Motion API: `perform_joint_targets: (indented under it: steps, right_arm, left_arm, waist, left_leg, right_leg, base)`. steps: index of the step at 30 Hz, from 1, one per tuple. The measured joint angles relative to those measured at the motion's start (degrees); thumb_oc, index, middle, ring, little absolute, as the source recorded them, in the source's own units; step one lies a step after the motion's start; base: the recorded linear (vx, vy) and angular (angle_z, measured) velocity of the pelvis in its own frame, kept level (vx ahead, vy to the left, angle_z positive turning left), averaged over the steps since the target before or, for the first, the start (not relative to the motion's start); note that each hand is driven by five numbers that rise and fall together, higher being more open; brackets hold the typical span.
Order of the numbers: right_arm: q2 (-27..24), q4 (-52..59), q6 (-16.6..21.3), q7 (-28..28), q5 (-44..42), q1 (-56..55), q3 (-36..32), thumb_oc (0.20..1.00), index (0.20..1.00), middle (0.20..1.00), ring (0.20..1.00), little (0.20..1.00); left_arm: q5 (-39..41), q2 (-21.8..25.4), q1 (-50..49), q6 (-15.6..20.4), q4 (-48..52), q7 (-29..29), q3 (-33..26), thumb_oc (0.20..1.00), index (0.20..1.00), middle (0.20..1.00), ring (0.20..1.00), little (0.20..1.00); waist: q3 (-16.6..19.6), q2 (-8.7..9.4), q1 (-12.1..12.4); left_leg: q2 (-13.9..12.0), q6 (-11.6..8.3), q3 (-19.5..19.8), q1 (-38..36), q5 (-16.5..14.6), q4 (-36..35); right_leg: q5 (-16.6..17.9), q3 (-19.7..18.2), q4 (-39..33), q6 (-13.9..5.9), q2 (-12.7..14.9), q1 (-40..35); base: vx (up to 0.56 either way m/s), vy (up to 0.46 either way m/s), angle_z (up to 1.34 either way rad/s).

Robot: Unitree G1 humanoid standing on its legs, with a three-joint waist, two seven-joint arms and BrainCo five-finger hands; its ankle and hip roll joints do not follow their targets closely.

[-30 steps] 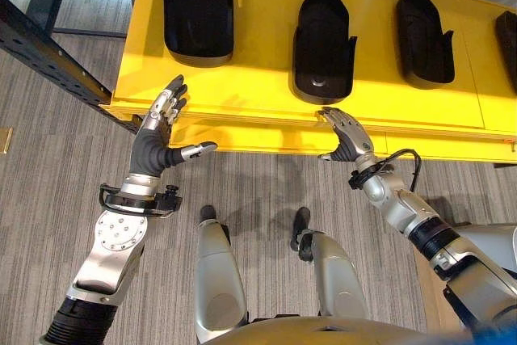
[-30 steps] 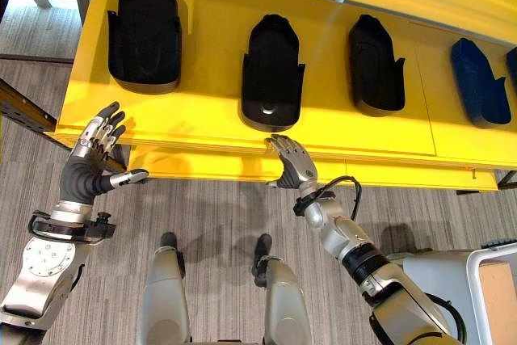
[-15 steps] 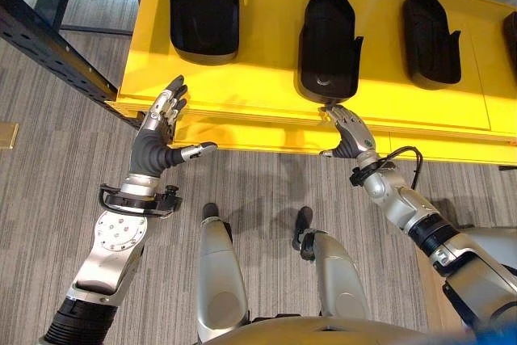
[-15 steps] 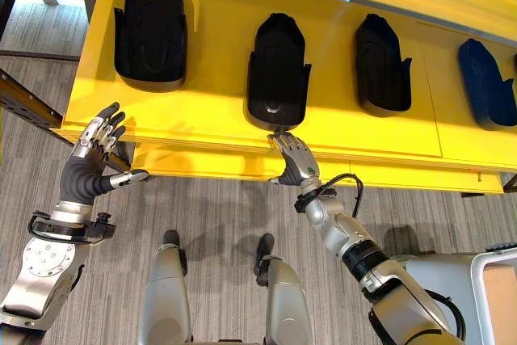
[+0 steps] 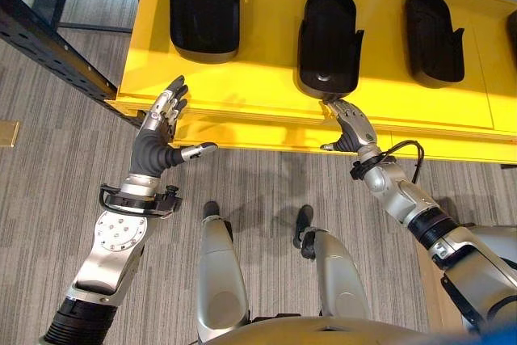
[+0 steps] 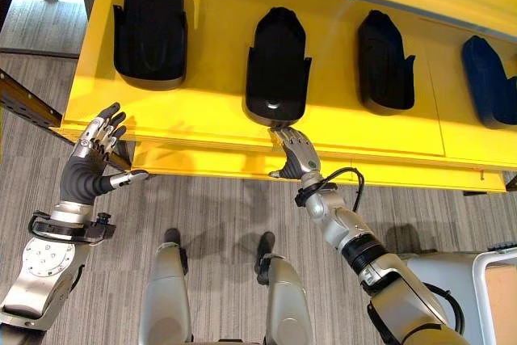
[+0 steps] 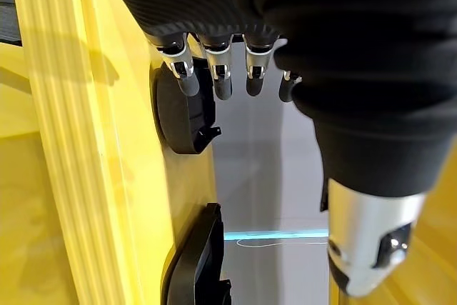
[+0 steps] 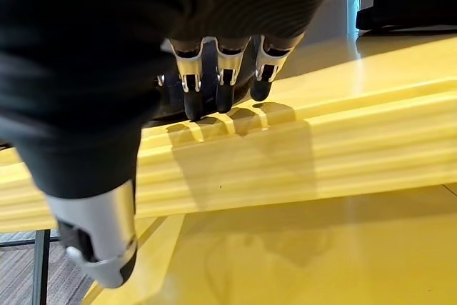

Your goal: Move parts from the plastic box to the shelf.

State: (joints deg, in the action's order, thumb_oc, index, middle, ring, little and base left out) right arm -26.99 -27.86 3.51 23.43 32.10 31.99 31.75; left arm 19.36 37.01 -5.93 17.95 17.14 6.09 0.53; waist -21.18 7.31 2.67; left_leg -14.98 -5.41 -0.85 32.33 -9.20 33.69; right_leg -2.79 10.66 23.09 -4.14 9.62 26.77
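Three black moulded parts lie in a row on the yellow shelf (image 5: 258, 98): one at the left (image 5: 203, 7), one in the middle (image 5: 328, 36), one at the right (image 5: 434, 34). My right hand (image 5: 353, 125) is open at the shelf's front edge, its straight fingertips touching the near end of the middle part (image 6: 277, 64). My left hand (image 5: 160, 136) is open, fingers spread, by the shelf's front left corner, holding nothing. In the right eye view a dark blue part (image 6: 491, 78) lies further right on the shelf.
A dark metal rack beam (image 5: 48, 42) runs diagonally at the left beside the shelf. Grey carpet floor (image 5: 266, 191) lies below the shelf's front edge. A white-rimmed box corner (image 6: 494, 280) stands at the lower right.
My right hand has moved only slightly at the shelf lip by the middle part's near end, and that part has not moved on the shelf. The left hand has not moved.
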Motion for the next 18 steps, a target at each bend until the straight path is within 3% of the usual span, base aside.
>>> perform_joint_targets:
  steps: [18]
  right_arm:
    - [-0.07,-2.09,-0.6,0.36,-1.07,2.93,-0.61,1.0,1.0,1.0,1.0,1.0]
  left_arm:
    - [0.85,0.01,-0.61,0.0,0.0,-1.24,0.0,1.0,1.0,1.0,1.0,1.0]
  waist:
    - [-0.53,-0.62,0.21]
  left_leg:
    - [0.44,0.23,0.05,0.65,-0.05,0.8]
  right_leg:
    - [-0.04,-0.16,1.02,-0.07,0.55,0.72]
  base:
    - [0.0,0.0,0.0]
